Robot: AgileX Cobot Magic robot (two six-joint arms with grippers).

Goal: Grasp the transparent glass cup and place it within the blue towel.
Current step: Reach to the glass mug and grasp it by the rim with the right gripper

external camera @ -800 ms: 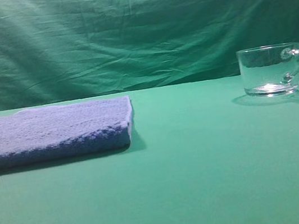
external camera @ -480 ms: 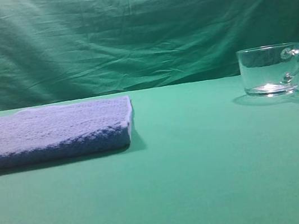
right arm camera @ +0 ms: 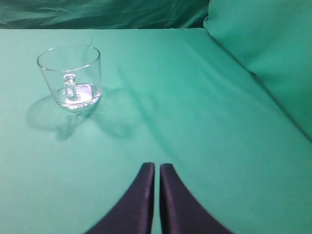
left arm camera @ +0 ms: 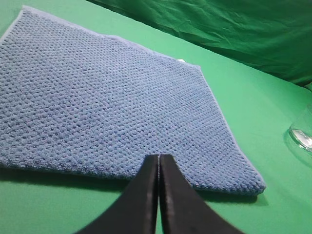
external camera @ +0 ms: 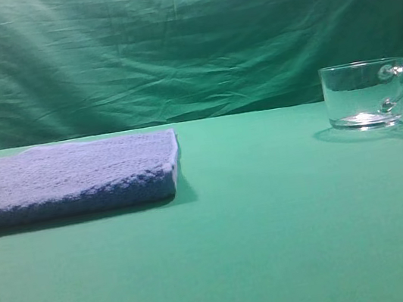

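Note:
The transparent glass cup (external camera: 365, 94) stands upright on the green table at the right, handle to the right. It also shows in the right wrist view (right arm camera: 69, 76), far left of my right gripper (right arm camera: 157, 166), which is shut and empty. The blue towel (external camera: 68, 177) lies flat at the left. In the left wrist view the towel (left arm camera: 107, 102) fills most of the frame, and my left gripper (left arm camera: 159, 157) is shut and empty above its near edge. The cup's base (left arm camera: 302, 136) shows at that view's right edge. Neither gripper shows in the exterior view.
A green cloth covers the table (external camera: 276, 231) and hangs as a backdrop (external camera: 169, 41). A raised green fold (right arm camera: 273, 44) rises at the right of the right wrist view.

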